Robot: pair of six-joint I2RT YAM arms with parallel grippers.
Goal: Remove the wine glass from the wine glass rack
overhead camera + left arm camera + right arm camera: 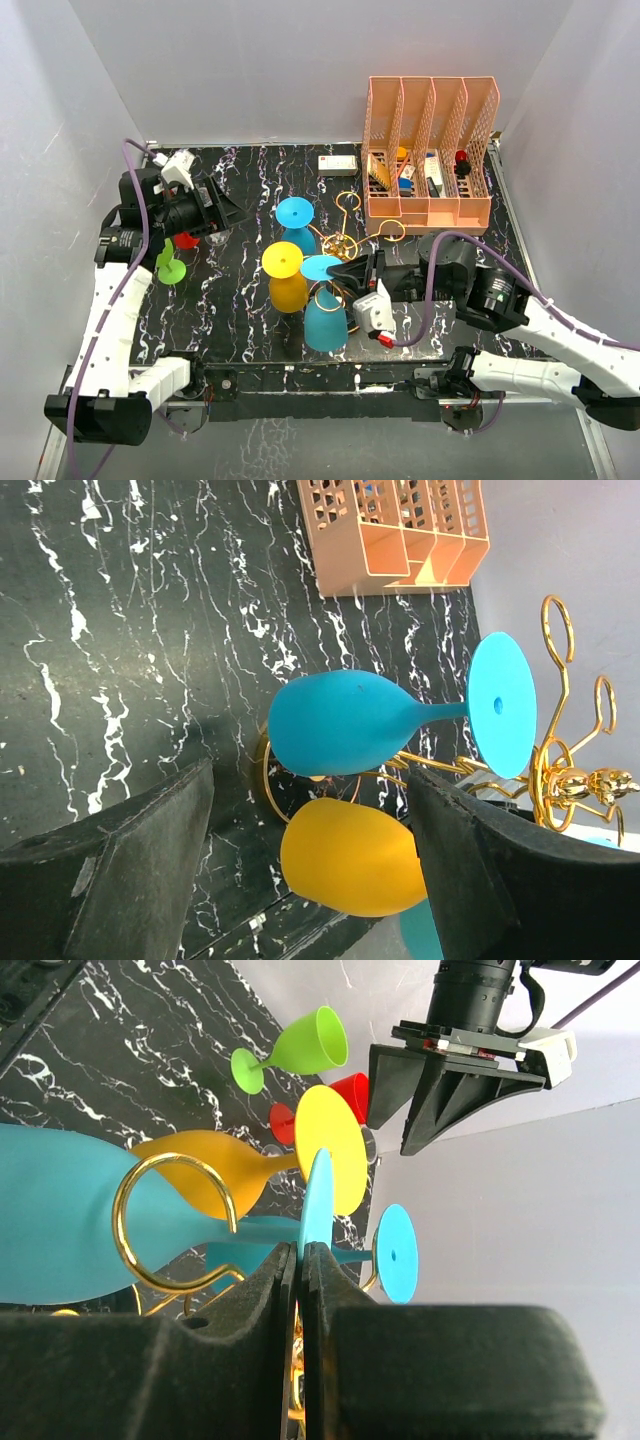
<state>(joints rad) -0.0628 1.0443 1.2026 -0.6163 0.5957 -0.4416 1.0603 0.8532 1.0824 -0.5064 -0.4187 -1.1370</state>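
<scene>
Right wrist view: your right gripper [300, 1252] is pinched tight on the thin foot of the teal wine glass [60, 1225]. The glass hangs upside down on the gold wine glass rack [165, 1222], mid-surface [250, 335]. A yellow glass [335, 1160] and a blue glass [395, 1252] hang beside it. Your left gripper [228, 213] is spread wide and holds nothing, near the green glass [170, 268].

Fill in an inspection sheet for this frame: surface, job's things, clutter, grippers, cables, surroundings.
Surface: black marbled table, no spills seen.
Job's things: gold wine glass rack holding rear blue glass, yellow glass, front blue glass.
Clutter: green glass, red glass, orange organizer, white box.
Grippers: right gripper shut on front blue glass's foot; left gripper open, empty.
Cables: purple cable along each arm.
Surroundings: pale walls.
</scene>
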